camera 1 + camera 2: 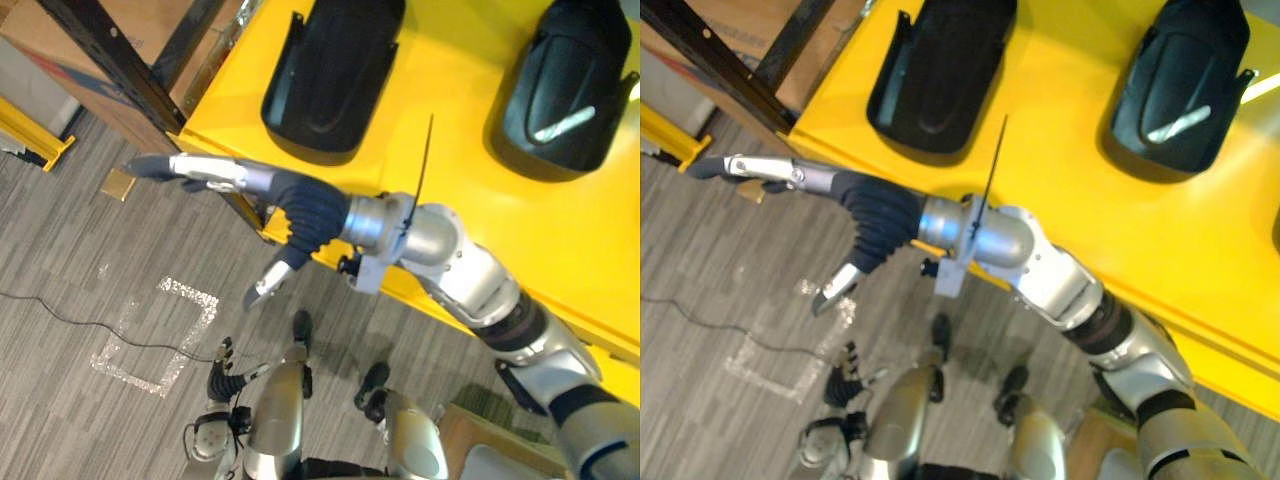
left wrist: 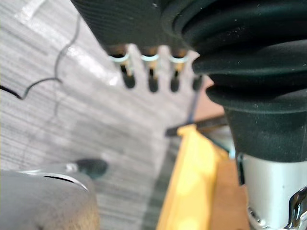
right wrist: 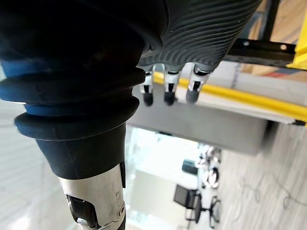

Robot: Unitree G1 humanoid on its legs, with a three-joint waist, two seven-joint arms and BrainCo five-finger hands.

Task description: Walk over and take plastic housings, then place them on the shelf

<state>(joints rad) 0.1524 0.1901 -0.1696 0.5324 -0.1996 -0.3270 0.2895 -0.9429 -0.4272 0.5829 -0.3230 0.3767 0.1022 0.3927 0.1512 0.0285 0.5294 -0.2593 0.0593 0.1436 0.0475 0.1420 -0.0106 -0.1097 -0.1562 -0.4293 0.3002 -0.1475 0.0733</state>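
Observation:
Two black plastic housings lie on the yellow shelf surface [image 1: 470,130]: one [image 1: 330,70] near its left end, the other [image 1: 570,90], with a pale strip on it, further right. My right hand [image 1: 300,205] reaches leftward past the surface's near left corner, below the first housing and clear of it. It is open, with fingers [image 3: 165,93] straight, thumb hanging down and nothing held. My left hand [image 1: 222,375] hangs low over the floor, with straight fingers [image 2: 151,79] and nothing in it.
A black rack upright [image 1: 110,55] and a cardboard box [image 1: 80,35] stand at the upper left. A yellow post stands on the grey carpet, near a taped square [image 1: 160,335]. A small tan block [image 1: 118,183] sits by the surface's corner.

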